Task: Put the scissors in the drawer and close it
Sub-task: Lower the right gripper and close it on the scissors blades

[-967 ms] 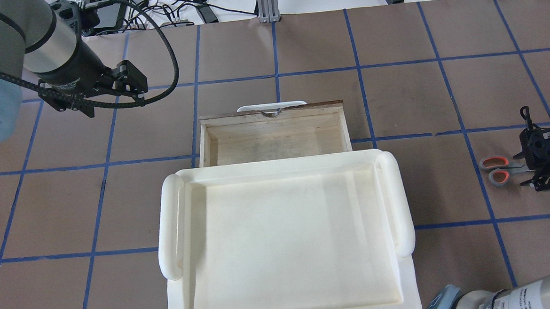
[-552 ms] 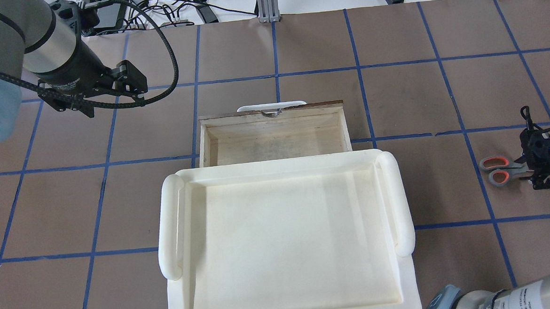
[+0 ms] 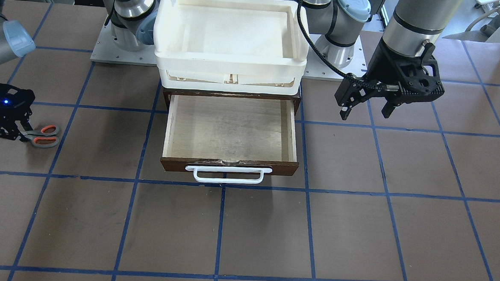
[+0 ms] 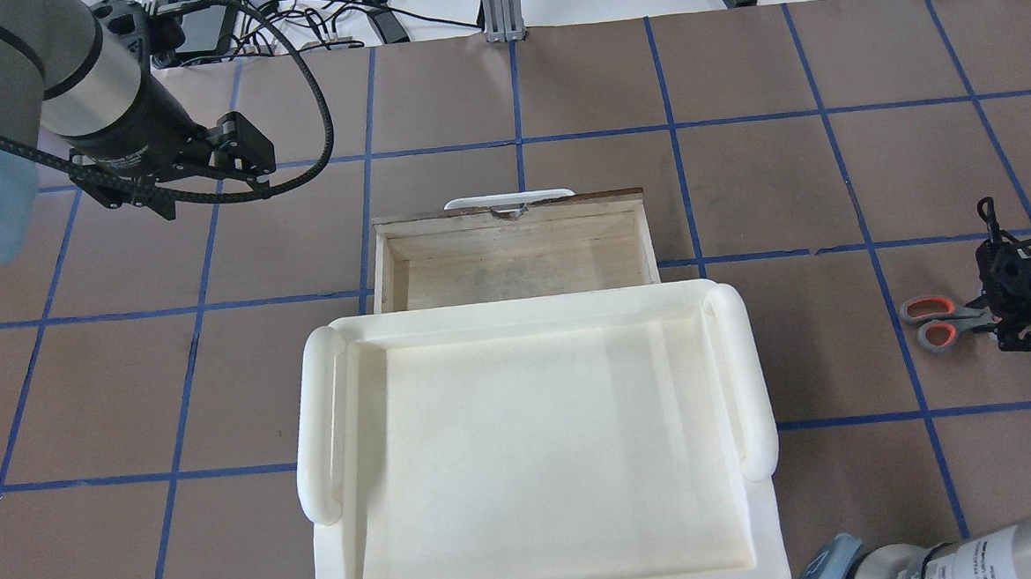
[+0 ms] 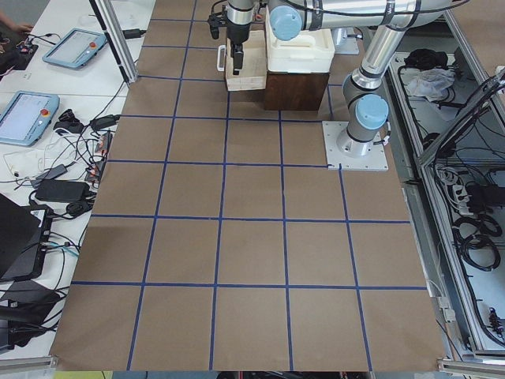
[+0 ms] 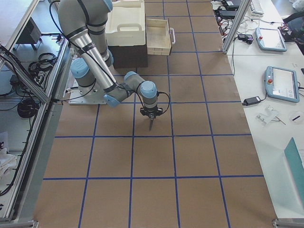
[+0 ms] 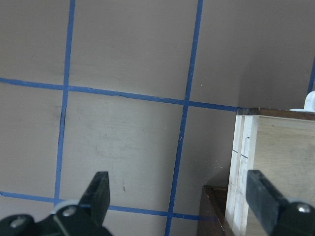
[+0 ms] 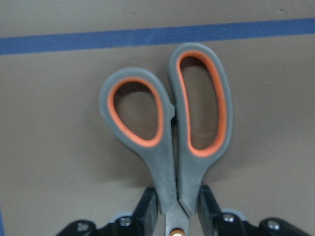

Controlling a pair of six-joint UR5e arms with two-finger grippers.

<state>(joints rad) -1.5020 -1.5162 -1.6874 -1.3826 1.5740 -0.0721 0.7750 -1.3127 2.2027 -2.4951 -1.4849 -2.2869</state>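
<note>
Since a second ago the right end effector (image 4: 1017, 314) has narrowed onto the scissors (image 4: 934, 320), clenching them at the pivot. They lie on the worktop (image 4: 827, 176), well right of the open, empty drawer (image 3: 231, 131). Lifting, placing and closing remain. Left end effector (image 3: 365, 113) hangs released, holding nothing.

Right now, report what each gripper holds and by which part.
The right gripper clamps the scissors at the neck beside the pivot, handles free. The left gripper, jaws open, holds nothing.
</note>
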